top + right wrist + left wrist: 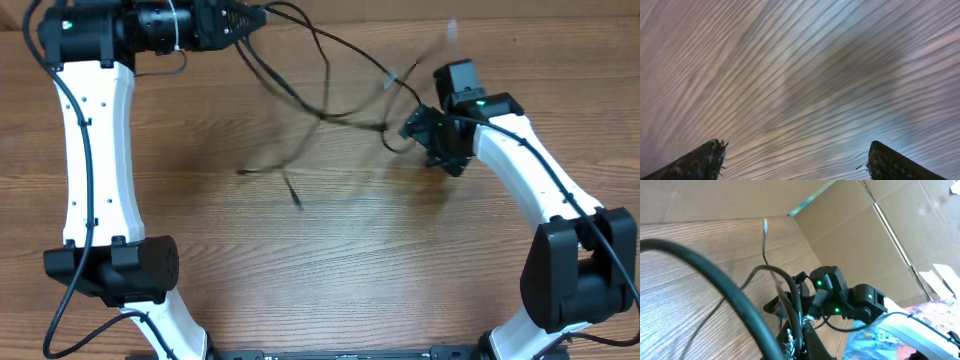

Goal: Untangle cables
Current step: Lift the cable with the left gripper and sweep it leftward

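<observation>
**Overhead:** left hand (243,22) sits at the top edge, clenched on the cables (322,112). Strands fan out from its tip and run across the upper ctr of the surface (300,270) toward the right hand (420,128). Strands are motion-blurred. A couple of loose ends trail down near ctr. The right hand is just beside the strands' right end; can't tell from here if it touches them.

**Left wrist:** one strand fills the foreground, thick and out of focus, curving from the left edge down to bottom ctr. Thinner strands lie behind it, one rising to a small plug (765,226). Right arm (840,297) w/ green lights is beyond, cardboard wall (855,225) in bkgd.

**Right wrist:** right hand is released, fingers (695,162) wide apart at the bottom corners. Only the blurred wood surface shows btwn them.
</observation>
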